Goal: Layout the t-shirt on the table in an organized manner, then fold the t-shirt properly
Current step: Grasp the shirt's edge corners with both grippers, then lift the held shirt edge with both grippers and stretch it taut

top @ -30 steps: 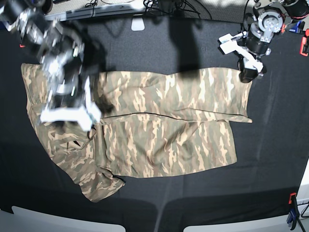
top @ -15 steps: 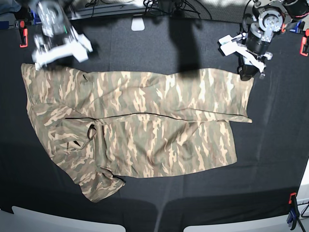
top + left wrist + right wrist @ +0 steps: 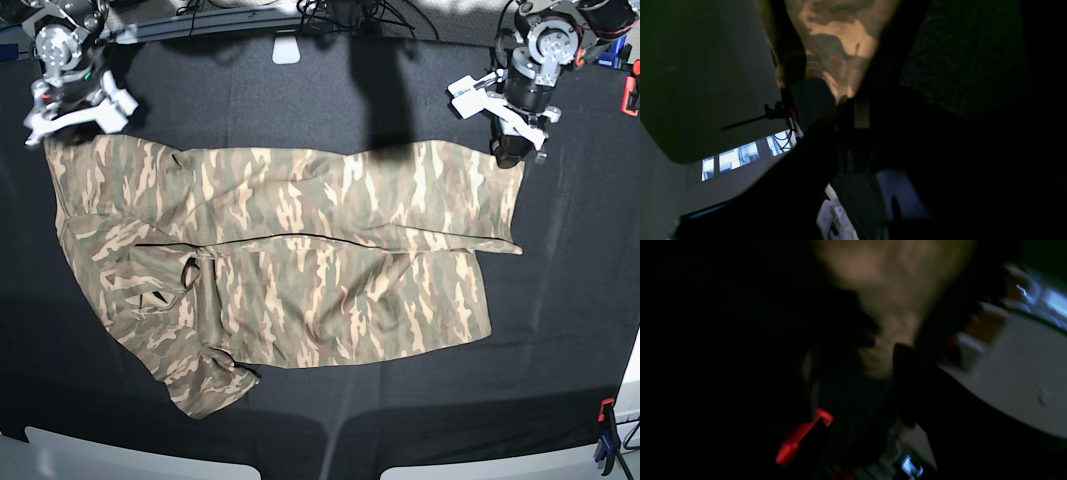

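The shirt (image 3: 290, 270) lay on the worktop (image 3: 330, 110), spread wide but folded lengthwise: an upper panel overlapped a lower one along a seam running across the middle. A sleeve bunched at the shirt's lower corner on the right arm's side, so the layout looked unfinished.

Left gripper (image 3: 508, 150) sat at the shirt's top corner on its own side. It was clenched, and the left wrist view showed camouflage fabric (image 3: 840, 40) running down into the closed jaws, so it was judged to be pinching that corner. Holding a corner there would let the arm pull the upper panel taut or flip it over.

Right gripper (image 3: 75, 112) hovered just above the shirt's opposite top corner, jaws part open, nothing in them. The right wrist view was blurred; tan cloth (image 3: 890, 290) showed ahead of the jaws, contact not discernible. Probable intent: take the matching corner so that both arms can lift the top edge evenly.

Risk: one-sided pull would skew the cloth.
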Robot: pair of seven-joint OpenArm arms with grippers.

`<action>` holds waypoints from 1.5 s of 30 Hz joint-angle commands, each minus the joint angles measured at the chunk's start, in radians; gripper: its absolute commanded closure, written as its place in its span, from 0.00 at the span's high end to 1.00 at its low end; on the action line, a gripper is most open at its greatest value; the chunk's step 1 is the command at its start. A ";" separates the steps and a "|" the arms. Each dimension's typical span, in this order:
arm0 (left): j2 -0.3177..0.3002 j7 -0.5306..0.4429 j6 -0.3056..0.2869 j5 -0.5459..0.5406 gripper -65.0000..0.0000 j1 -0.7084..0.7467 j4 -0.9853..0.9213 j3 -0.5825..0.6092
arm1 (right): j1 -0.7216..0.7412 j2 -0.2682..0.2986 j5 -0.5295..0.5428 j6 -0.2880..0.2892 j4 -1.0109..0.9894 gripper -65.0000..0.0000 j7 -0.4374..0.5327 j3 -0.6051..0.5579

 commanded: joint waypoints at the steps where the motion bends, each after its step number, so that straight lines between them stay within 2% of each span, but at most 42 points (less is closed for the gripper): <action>1: -0.014 0.007 0.018 0.014 0.00 -0.005 0.010 -0.006 | 0.002 0.014 0.002 -0.011 0.011 0.52 0.011 -0.003; 3: -0.014 0.007 0.018 0.014 0.00 -0.005 0.010 -0.006 | 0.012 0.012 -0.001 -0.034 0.009 0.52 0.014 -0.002; 16: -0.014 0.007 0.018 0.014 0.00 -0.005 0.010 -0.006 | 0.169 0.013 0.003 -0.029 -0.153 0.51 0.027 -0.002; 18: -0.014 0.007 0.018 0.014 0.00 -0.005 0.010 -0.006 | 0.167 0.013 0.003 -0.029 -0.177 0.44 0.047 -0.002; 25: -0.014 0.006 0.018 0.014 0.00 -0.006 0.010 -0.006 | 0.166 0.013 0.003 -0.030 -0.183 0.00 0.067 -0.003; 29: -0.014 0.013 0.018 0.013 0.00 -0.028 0.009 -0.006 | 0.166 0.013 -0.001 -0.037 -0.182 0.00 0.054 -0.003; 37: -0.015 0.055 0.018 0.012 0.00 -0.071 0.009 -0.006 | 0.165 0.019 -0.058 -0.061 -0.179 0.00 -0.050 -0.002; 41: -0.018 0.121 0.018 0.015 0.00 -0.062 0.010 -0.006 | 0.142 0.020 -0.088 -0.061 -0.174 0.00 -0.072 -0.002; 45: -0.029 0.161 0.019 0.107 0.00 -0.034 0.010 -0.006 | 0.061 0.031 -0.149 -0.063 -0.126 0.00 -0.051 -0.002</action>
